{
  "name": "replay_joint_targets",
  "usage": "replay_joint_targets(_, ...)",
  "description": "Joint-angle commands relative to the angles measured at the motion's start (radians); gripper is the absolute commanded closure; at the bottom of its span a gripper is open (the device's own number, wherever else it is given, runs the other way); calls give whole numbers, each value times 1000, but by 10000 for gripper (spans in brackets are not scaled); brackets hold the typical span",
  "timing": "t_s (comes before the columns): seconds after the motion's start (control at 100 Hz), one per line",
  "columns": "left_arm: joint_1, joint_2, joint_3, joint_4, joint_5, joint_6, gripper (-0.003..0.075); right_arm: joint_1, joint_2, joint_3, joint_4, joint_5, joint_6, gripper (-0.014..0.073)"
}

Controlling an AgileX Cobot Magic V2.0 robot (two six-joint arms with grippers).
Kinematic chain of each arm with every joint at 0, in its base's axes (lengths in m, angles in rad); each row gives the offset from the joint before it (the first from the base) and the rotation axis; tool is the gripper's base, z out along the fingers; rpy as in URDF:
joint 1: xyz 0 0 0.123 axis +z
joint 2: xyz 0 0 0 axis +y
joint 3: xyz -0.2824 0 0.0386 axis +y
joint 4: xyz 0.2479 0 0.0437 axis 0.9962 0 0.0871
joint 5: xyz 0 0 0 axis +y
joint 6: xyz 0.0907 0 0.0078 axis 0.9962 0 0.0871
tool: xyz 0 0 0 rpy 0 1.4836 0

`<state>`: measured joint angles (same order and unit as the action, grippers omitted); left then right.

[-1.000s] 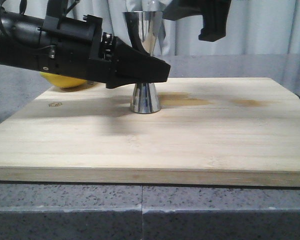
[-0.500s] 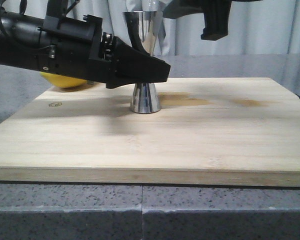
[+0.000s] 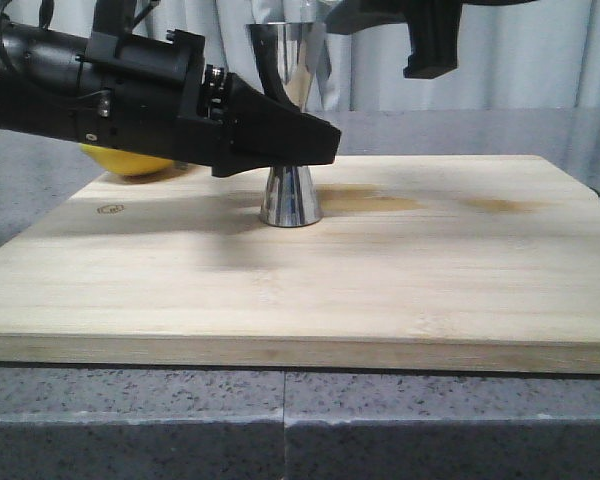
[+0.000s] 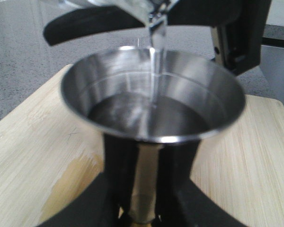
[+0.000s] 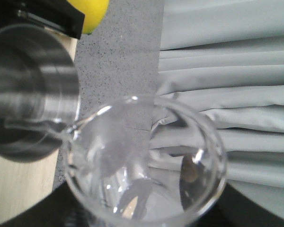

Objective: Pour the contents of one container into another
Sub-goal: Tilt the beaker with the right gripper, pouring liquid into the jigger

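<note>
Pouring now, my right gripper [image 3: 425,45] holds the beaker [image 5: 146,165] tipped high above the jigger [image 3: 290,120], lip aimed down-left at its cup; those jaws stand about half open. My left gripper [image 3: 315,145] is clamped on the jigger's waist, axis upright mid-board [image 3: 430,290]. Tipping faster could overshoot the rim and spill.

No text can be read anywhere; only a small round stamp [image 3: 109,210] sits on the wooden board [image 3: 380,290], and it is too small to read.
</note>
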<state>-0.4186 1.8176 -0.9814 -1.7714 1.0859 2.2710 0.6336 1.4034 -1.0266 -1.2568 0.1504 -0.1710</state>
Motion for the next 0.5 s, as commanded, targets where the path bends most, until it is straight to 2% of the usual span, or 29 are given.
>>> replay_joint_targets(0.0, -6, -41, -27, -80, 71, -6, 585, 3, -40, -33, -23, -23, -4, 324)
replay_joint_targets(0.33, -6, -41, -27, -80, 71, -6, 585, 3, -40, -33, 5, -23, 10, 324)
replay_joint_targets(0.49, -6, -41, -27, -80, 71, -6, 585, 1, -40, -33, 52, 8, 141, 324)
